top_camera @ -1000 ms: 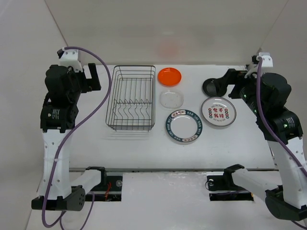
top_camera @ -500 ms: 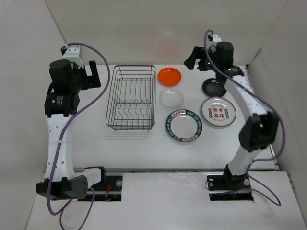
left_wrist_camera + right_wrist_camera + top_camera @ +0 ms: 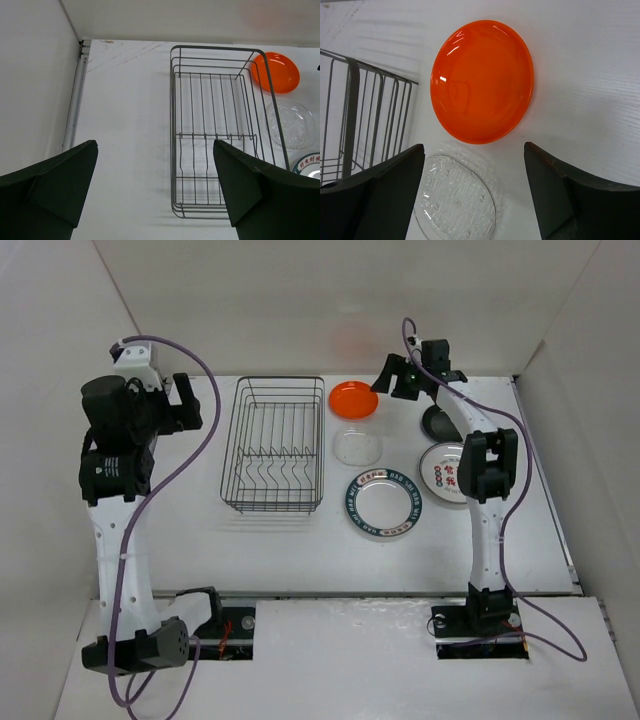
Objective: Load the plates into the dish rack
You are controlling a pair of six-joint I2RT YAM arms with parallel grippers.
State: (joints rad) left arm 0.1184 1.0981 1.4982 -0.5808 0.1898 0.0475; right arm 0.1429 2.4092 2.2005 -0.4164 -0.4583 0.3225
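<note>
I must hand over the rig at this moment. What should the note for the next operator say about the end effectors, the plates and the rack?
Left end effector: open, empty, held above the table, left of the dish rack.
Right end effector: open, empty, hovers at the far side, facing the orange plate.
Plates: all five lie on the table, right of the rack. The clear plate is just nearer than the orange one and the teal-rimmed plate is nearest. The character plate and black plate are partly hidden by the right arm.
Done: nothing; the rack holds no plate.
Left: load all five, probably orange first.
</note>
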